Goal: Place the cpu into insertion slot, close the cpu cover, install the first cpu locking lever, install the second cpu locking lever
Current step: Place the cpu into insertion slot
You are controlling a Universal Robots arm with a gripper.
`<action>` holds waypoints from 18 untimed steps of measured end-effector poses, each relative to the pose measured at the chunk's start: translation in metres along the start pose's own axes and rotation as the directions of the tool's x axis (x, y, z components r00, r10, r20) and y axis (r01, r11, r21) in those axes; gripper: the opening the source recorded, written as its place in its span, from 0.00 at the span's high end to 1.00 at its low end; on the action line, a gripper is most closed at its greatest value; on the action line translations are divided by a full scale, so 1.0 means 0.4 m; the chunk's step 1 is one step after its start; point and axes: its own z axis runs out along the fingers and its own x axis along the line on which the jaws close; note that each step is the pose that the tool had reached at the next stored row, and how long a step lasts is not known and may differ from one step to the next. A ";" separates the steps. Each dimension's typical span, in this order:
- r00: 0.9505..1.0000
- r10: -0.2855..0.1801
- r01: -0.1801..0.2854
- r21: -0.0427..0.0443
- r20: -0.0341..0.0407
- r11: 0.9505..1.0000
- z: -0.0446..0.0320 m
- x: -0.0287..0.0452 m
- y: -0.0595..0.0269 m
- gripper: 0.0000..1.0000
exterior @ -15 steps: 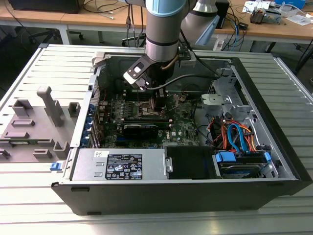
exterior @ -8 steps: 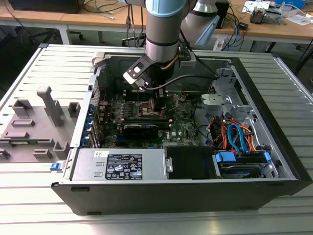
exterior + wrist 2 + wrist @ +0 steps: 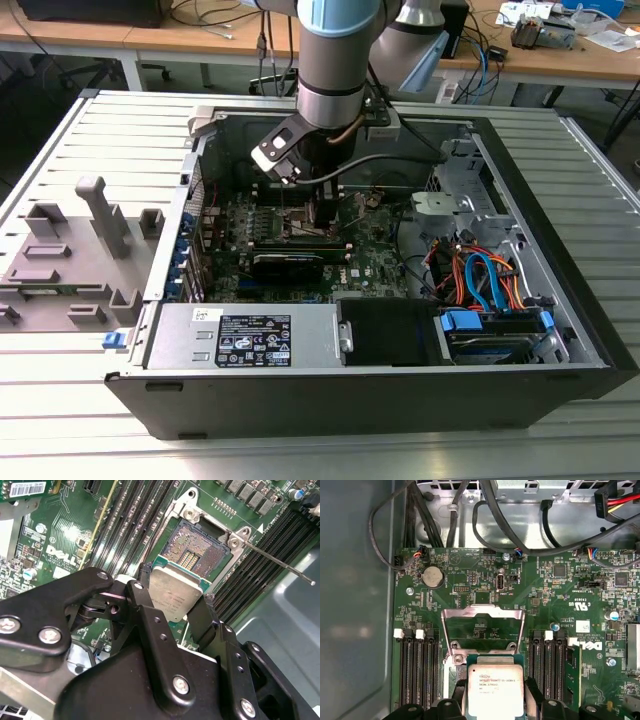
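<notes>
Holding the cpu (image 3: 175, 592): the gripper (image 3: 172, 602) is clamped on it, with a black finger (image 3: 200, 620) on each of two opposite edges and the metal top facing up.

Second wrist view:
- The socket (image 3: 197, 545) lies bare, its field of gold contacts uncovered.
- The chip hangs over the socket's near edge and covers part of it. I cannot tell whether it touches.
- A thin lever (image 3: 280, 565) stands out from one socket corner, swung free and slanting across the memory slots (image 3: 250, 575).

First wrist view:
- The cpu (image 3: 495, 690) shows its printed top, between the fingertips (image 3: 534, 700) of the gripper (image 3: 495, 702).
- Just beyond the chip, the cover (image 3: 485, 613) is raised on its hinge, and green board shows through its window. The other wrist camera does not give this angle.
- A bank of memory slots (image 3: 417, 670) flanks the socket on each side.
- A coin cell (image 3: 432, 575) sits further up the board.
- Black cables (image 3: 485, 520) loop past the board's far edge.

Exterior view:
- The arm (image 3: 335, 50) reaches down into an open case (image 3: 350, 400) lying flat on the slatted worktop (image 3: 60, 130).
- The gripper (image 3: 318, 205) is over the middle of the motherboard (image 3: 375, 255).
- A power supply (image 3: 245, 335) runs along the case's near edge.
- Blue and orange leads (image 3: 480, 275) crowd the corner at the exterior view's right.
- A grey fixture (image 3: 70, 250) stands on the worktop beside the case, toward the worktop's edge at the exterior view's left.
</notes>
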 end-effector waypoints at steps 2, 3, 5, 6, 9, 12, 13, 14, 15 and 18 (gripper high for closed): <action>1.000 0.003 -0.003 0.000 0.000 1.000 0.000 0.000 0.000 0.45; 1.000 0.004 -0.004 0.000 0.000 1.000 0.001 0.000 0.000 0.45; 1.000 0.007 -0.007 0.000 0.000 1.000 0.001 0.000 0.000 0.45; 1.000 0.008 -0.008 0.000 0.000 1.000 0.001 0.000 0.000 0.45; 1.000 0.015 -0.015 0.000 0.000 1.000 0.002 0.000 0.000 0.45; 1.000 0.022 -0.022 0.000 0.000 1.000 0.003 0.000 0.000 0.45; 1.000 0.026 -0.026 0.000 0.000 1.000 0.003 0.000 0.000 0.45; 1.000 0.029 -0.029 -0.001 0.000 1.000 0.003 0.000 0.000 0.45; 1.000 0.030 -0.030 -0.001 0.000 1.000 0.003 0.000 0.000 0.45; 1.000 0.030 -0.030 -0.001 0.000 1.000 0.003 0.000 0.000 0.45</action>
